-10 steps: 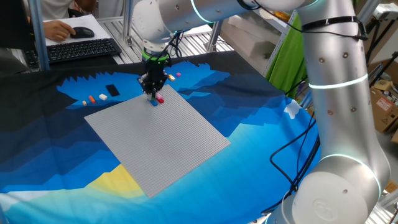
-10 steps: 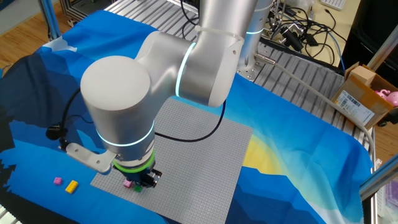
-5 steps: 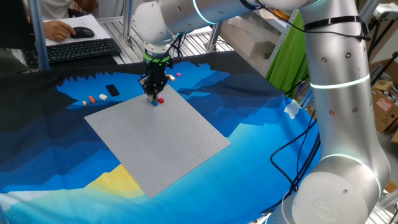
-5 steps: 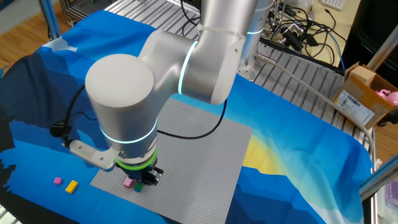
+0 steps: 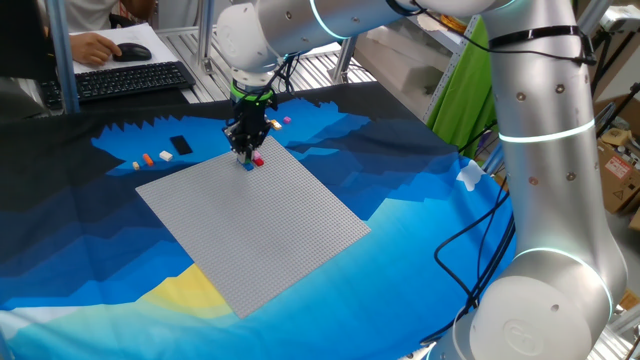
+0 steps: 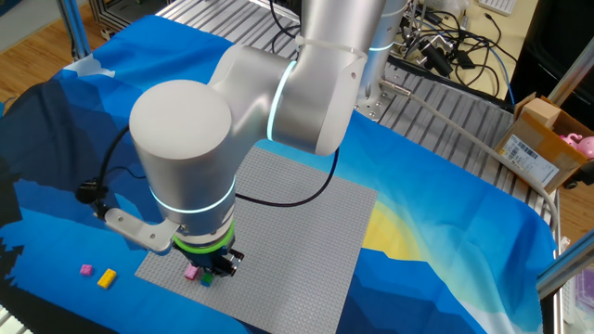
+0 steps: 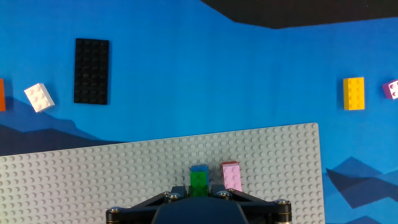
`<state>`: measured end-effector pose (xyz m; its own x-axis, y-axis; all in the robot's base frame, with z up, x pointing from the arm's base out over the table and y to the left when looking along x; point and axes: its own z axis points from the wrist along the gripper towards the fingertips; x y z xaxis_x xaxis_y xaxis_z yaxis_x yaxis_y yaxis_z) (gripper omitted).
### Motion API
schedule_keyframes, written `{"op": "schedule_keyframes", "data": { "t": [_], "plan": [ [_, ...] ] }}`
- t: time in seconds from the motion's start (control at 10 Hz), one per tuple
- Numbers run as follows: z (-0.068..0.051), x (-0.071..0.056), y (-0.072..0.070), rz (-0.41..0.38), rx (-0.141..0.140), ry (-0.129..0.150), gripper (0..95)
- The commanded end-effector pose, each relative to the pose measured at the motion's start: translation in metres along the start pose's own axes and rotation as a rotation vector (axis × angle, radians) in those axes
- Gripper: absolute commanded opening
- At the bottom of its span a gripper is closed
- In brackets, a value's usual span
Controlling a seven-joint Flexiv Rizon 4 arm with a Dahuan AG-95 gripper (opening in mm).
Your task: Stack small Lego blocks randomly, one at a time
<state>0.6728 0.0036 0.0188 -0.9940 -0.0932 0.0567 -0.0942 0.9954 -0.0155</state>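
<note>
Your pincer (image 7: 199, 194) points straight down over the far edge of the grey baseplate (image 7: 93, 180), its jaws nearly together around a green brick (image 7: 198, 181) that sits on a blue brick (image 7: 199, 168). It looks like a grip on the green one, probably to press it home, though the hand view cuts off the fingertips, so you can't be sure of contact. A pink brick (image 7: 231, 177) stands just beside the pair, likely the tightest spot for the fingers.

The rest of the supply lies off the plate on the blue cloth (image 7: 217, 81): a yellow brick (image 7: 354, 93) and a purple one (image 7: 391, 89) on one side, a white brick (image 7: 39, 97), an orange one (image 7: 1, 94) and a flat black plate (image 7: 91, 70) on the other.

You have plenty of bare studs toward the arm's base (image 5: 540, 300). The plate's edge is near the stack, so lift straight up before going sideways.
</note>
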Motion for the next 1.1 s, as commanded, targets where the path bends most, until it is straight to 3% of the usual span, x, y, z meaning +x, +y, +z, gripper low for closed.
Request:
{"op": "schedule_keyframes", "data": {
  "t": [0.1, 0.7, 0.9, 1.1],
  "plan": [
    [0.0009, -0.0002, -0.0002, -0.001, 0.001, 0.0, 0.0],
    [0.0009, -0.0004, -0.0011, 0.001, 0.005, -0.005, 0.0],
    [0.0004, -0.0006, -0.0012, -0.011, 0.03, -0.015, 0.0],
    [0.0003, -0.0005, -0.0012, -0.016, 0.031, -0.016, 0.0]
  ]
}}
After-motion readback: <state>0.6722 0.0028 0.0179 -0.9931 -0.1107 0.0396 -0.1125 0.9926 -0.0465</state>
